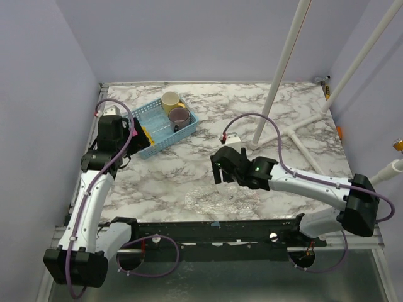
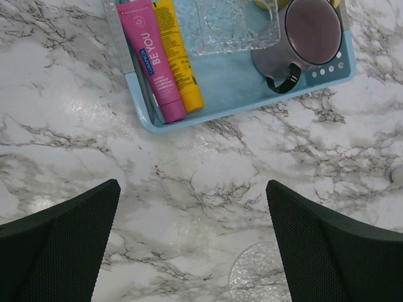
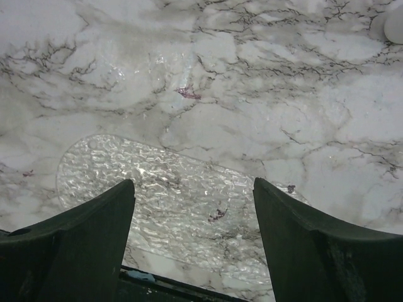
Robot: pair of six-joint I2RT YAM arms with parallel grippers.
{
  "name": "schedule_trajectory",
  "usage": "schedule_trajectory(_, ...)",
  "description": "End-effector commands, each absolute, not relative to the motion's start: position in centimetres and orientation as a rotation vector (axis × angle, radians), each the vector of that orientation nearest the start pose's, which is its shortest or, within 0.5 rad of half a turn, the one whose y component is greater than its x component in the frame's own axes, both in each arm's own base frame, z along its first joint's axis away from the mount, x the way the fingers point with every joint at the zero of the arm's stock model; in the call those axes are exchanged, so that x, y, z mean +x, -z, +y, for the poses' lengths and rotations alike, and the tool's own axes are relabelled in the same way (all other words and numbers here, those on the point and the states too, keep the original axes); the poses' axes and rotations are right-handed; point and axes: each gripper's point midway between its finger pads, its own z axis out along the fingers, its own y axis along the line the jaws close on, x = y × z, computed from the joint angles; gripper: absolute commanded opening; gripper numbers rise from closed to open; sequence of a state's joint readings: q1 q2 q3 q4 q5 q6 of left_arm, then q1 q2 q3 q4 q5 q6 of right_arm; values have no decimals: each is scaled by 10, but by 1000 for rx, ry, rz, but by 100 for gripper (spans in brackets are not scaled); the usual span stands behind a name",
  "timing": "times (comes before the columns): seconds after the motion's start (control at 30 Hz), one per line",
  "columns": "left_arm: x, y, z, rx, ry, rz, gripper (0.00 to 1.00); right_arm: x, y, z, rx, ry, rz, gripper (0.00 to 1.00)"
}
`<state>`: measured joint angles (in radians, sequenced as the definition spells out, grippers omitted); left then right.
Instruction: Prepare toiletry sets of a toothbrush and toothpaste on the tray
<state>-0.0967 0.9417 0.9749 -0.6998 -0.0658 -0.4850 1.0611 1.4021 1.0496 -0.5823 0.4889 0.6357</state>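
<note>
Top external: looks down on the marble table [image 1: 302, 126]. Finds the left gripper [image 1: 115, 143] spread wide and empty, hanging just short of one end of the blue basket [image 1: 165, 137]. Shows the pink tube [image 1: 134, 133] and the yellow tube [image 1: 145, 131] lying in that end, close ahead of those jaws, with the purple mug [image 1: 179, 116] and the cream mug [image 1: 170, 99] farther beyond at the other end. Puts the right gripper [image 1: 219, 171] well apart from the basket, jaws parted and holding nothing, over the clear tray [image 1: 217, 200] near the table's front edge.

Left wrist: peers between two black fingers [image 2: 60, 245] set far apart, with marble and one end of the clear tray in the gap. Has the basket ahead of the fingertips, not touching them. Shows the pink tube and the yellow tube flat, side by side and touching, in the basket corner ahead of the jaw on the picture's left. Catches a thin pale strip [image 2: 131, 56] along the pink tube's outer side, against the basket wall; cannot tell whether toothbrush or wall. Finds the purple mug upright ahead of the other jaw, handle turned toward the fingertips.

Right wrist: looks down between two dark fingers [image 3: 69, 245], wide apart, gripping nothing. Shows the clear tray flat on the marble directly below and just ahead of the jaws, reaching out past the jaw on the picture's left.
</note>
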Motion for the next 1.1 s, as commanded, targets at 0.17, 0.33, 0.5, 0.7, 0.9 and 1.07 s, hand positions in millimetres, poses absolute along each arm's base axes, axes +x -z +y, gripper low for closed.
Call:
schedule_trajectory(0.17,313,-222,-3,-606,164,2226,93,185,-151,263,-439,-429,2310,79)
schedule_trajectory(0.33,331,-208,17,-663,109,2300,87,173,-156,255,-453,-503,2294,79)
schedule_trajectory(0.5,351,-186,26,-685,121,2374,80,166,-158,248,-456,-530,2292,78)
schedule_trajectory(0.7,370,-160,46,-753,87,2432,76,152,-158,249,-475,-611,2303,78)
schedule_trajectory(0.9,387,-130,55,-783,81,2504,72,148,-159,244,-475,-625,2301,78)
schedule_trajectory(1.07,394,-113,52,-781,115,2545,69,145,-154,244,-476,-637,2315,78)
